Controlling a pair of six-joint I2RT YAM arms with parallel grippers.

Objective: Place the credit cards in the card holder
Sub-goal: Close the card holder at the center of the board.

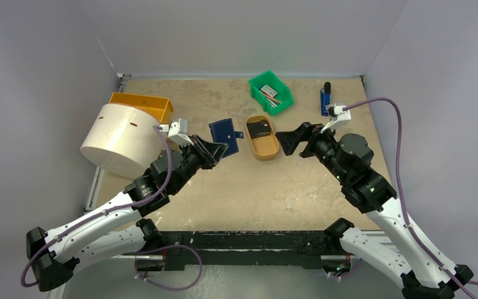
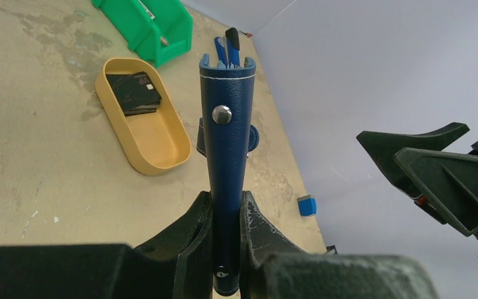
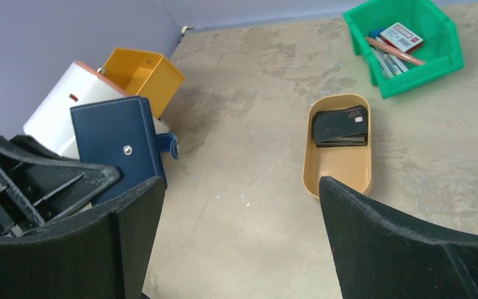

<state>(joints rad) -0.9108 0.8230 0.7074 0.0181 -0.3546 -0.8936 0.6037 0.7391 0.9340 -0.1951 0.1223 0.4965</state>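
**Scuffed tan tabletop and what rests on it**

The table [image 1: 236,193] is a stained, worn tan board. A tan oval tray [image 1: 266,148] lies just past its centre toward 12 o'clock; a green bin [image 1: 260,77] sits near the far edge at about 12 to 1 o'clock; a blue-and-black tool [image 1: 325,99] lies at 2 o'clock; an orange bin [image 1: 138,99] stands at 10 o'clock; a white drum [image 1: 121,140] sits just beside it at 9 o'clock.

The top view looks down from above and behind the arm bases over the whole table [image 1: 236,187]. Each wrist view sits close behind its own end effector, the left end effector [image 2: 226,202] and the right end effector [image 3: 239,184], and faces the tray [image 1: 266,148] from opposite sides. All three views share the tray.
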